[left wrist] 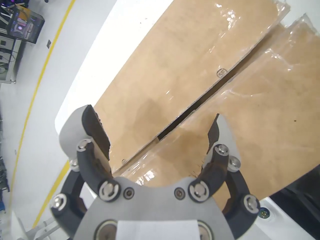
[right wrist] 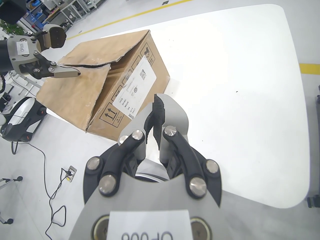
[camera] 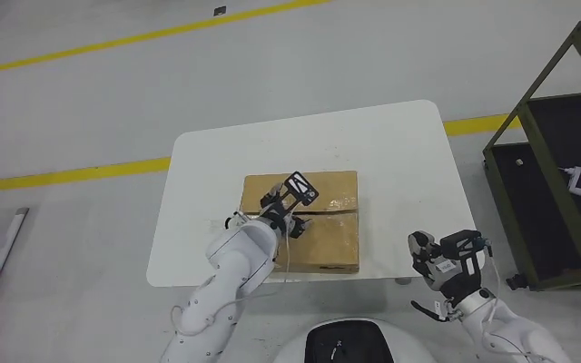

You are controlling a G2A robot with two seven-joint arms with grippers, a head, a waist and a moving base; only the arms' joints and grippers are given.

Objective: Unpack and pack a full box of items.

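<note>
Cardboard box (camera: 331,240) sits on the white table (camera: 390,145), toward the table's near edge and roughly midway along it. Its two top flaps are folded down. We see a dark seam (left wrist: 190,111) running between them. The flaps do not meet flush: one edge rides a little higher than the other. Strips of clear tape (left wrist: 225,13) shine on both flaps. From the right wrist view the flap edges look ragged, and the nearer flap sags at the box's end. A white shipping label (right wrist: 135,88) is stuck on the side wall below it.

The left gripper (left wrist: 153,112) is over the top of the box with its fingers spread wide, one on either side of the seam, and it has nothing in its grasp. In the right wrist view the tip of its lower finger (right wrist: 72,73) shows over the nearer flap, just off the seam. It seems to touch the cardboard there, though we cannot be sure of contact from this angle.

The right gripper (right wrist: 156,101) is at the table's near right corner, well apart from the box. Its fingers are pressed together and there is nothing between them.

A yellow line (camera: 91,172) crosses the grey floor behind the table. A green-framed rack (camera: 531,136) stands off the table's right end.
</note>
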